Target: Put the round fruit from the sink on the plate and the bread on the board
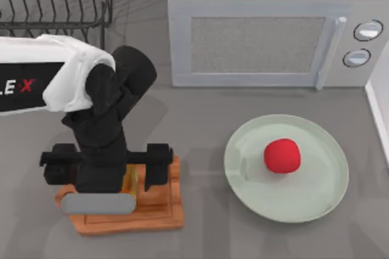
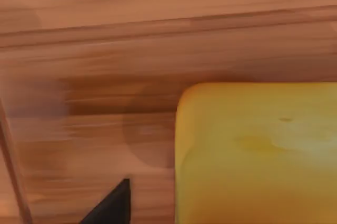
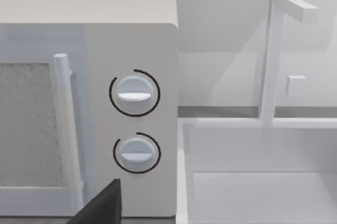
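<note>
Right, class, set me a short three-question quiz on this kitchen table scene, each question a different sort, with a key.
1. True or false: the round fruit lies on the plate.
2. Multiple choice: the left gripper is over A) the microwave, B) the board, C) the dish rack.
3. Fill in: the yellow thing at the board, seen close in the left wrist view, is the ____.

Key: 1 true; 2 B; 3 bread.
</note>
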You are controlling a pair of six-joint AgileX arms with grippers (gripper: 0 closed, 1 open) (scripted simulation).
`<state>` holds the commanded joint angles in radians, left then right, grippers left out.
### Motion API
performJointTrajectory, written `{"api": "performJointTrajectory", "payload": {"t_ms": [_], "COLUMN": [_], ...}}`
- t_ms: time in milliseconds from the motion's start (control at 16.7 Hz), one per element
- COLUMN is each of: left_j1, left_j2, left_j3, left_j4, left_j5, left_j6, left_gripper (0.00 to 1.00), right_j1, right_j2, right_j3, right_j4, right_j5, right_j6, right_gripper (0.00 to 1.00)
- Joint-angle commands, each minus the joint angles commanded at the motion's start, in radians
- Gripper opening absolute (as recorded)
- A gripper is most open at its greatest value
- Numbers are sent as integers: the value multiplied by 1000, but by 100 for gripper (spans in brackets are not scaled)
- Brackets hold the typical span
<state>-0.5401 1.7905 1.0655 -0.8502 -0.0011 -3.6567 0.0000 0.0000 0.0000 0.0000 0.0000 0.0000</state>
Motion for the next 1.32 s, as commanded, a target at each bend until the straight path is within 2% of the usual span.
{"api": "performJointTrajectory", "payload": {"t_ms": [420,660,960,1140,1320], "left_j1": [5,37,101,149,204], "left_j2": [-15,-117,-337,-496,-666], "left_j3": [-4,-51,-174,-280,-407], "left_j4": [7,58,165,238,312], "left_j5": [-1,-3,-5,-3,1], "left_j6": [24,189,590,941,1370], "left_gripper": [100,100,100,100,100], "right_j1": [0,0,0,0,0], "right_j2": [0,0,0,0,0], "right_j3": [0,0,0,0,0], "right_j4": [0,0,0,0,0], "right_j5": [0,0,0,0,0], "right_j6": [0,0,0,0,0], "right_gripper": [100,100,100,100,100]}}
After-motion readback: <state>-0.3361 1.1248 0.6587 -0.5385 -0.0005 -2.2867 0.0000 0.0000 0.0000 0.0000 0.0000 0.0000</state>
